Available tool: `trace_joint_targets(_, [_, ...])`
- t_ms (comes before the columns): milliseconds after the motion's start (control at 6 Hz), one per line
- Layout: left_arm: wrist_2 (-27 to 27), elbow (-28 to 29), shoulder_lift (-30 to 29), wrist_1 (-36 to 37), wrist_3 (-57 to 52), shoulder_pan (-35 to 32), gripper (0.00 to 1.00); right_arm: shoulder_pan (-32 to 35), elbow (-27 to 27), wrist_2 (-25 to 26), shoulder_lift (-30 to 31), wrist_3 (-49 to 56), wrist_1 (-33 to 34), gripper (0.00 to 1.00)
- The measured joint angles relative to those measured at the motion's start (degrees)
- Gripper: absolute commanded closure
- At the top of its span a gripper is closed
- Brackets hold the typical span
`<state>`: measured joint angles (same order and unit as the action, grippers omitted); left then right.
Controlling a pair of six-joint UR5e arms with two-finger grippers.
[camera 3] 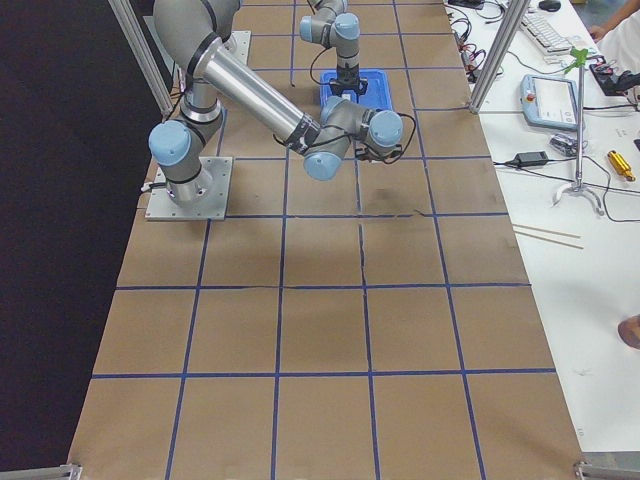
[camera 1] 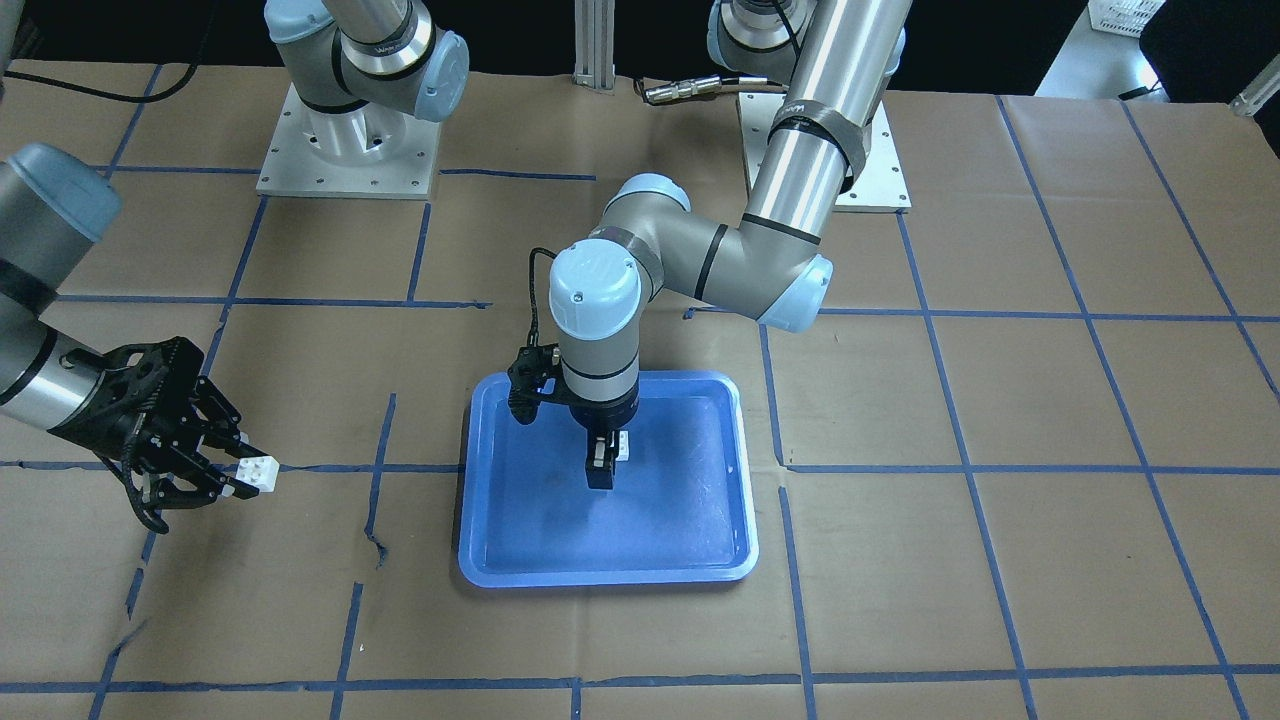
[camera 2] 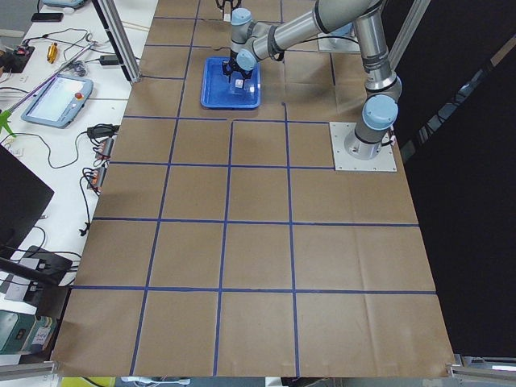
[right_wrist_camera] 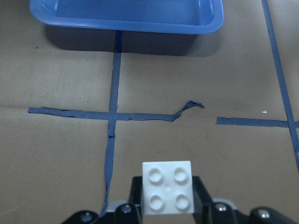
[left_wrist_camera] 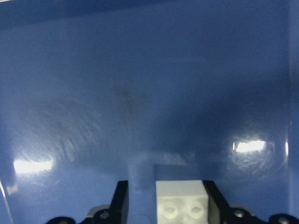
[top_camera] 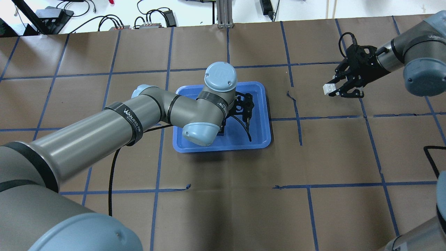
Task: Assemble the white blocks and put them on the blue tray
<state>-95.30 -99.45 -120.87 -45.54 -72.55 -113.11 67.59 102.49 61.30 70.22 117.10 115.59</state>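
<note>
The blue tray point(camera 1: 600, 578) lies mid-table, also in the overhead view point(top_camera: 265, 104). My left gripper point(camera 1: 600, 478) points down into it, fingertips near the floor. In the left wrist view one white block point(left_wrist_camera: 182, 201) sits between the fingers against one of them, with a gap to the other, so the gripper point(left_wrist_camera: 167, 204) is open. My right gripper point(camera 1: 235, 480) hovers over the table away from the tray, shut on the second white block point(camera 1: 258, 472), which shows studs-up in the right wrist view point(right_wrist_camera: 167, 186) and in the overhead view point(top_camera: 327, 88).
Brown paper with a blue tape grid covers the table point(top_camera: 223, 209). A torn tape strip point(right_wrist_camera: 189, 106) lies between my right gripper and the tray's near rim point(right_wrist_camera: 126, 23). The arm bases point(camera 1: 345, 150) stand at the robot's side. The left arm's wrist point(top_camera: 198, 134) overhangs the tray.
</note>
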Motion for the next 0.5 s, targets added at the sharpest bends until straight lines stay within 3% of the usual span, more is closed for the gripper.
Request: trace_joint_targets(500, [-0.1,1.2,2.7,0.1,0.5,0.1,0.01,1.5,3.0,-0.8,0.6,-2.9,0.4,0.74])
